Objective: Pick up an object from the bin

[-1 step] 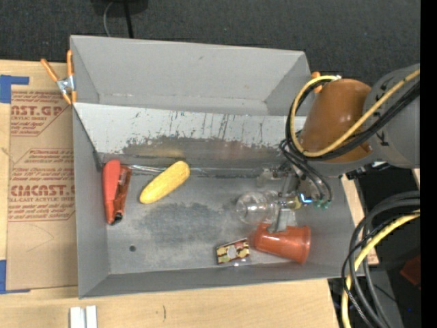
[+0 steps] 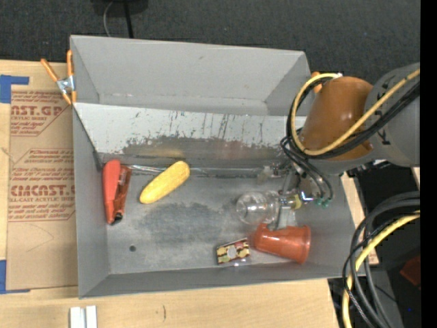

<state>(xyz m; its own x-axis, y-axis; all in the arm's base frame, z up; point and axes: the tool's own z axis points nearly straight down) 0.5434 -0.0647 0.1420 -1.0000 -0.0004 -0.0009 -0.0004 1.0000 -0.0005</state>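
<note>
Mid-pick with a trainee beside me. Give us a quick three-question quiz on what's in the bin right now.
1. True or false: in the camera view, the yellow corn cob lies right of the orange tool.
2. Which lies farthest from the gripper? A red cup; B corn cob; C orange tool.
3. Fill in: the red cup lies on its ____.
Key: 1 true; 2 C; 3 side.

I work in a robotics lab: my cable-draped arm [image 2: 403, 132] hangs at the right over a scratched grey metal bin [image 2: 89, 203].
</note>
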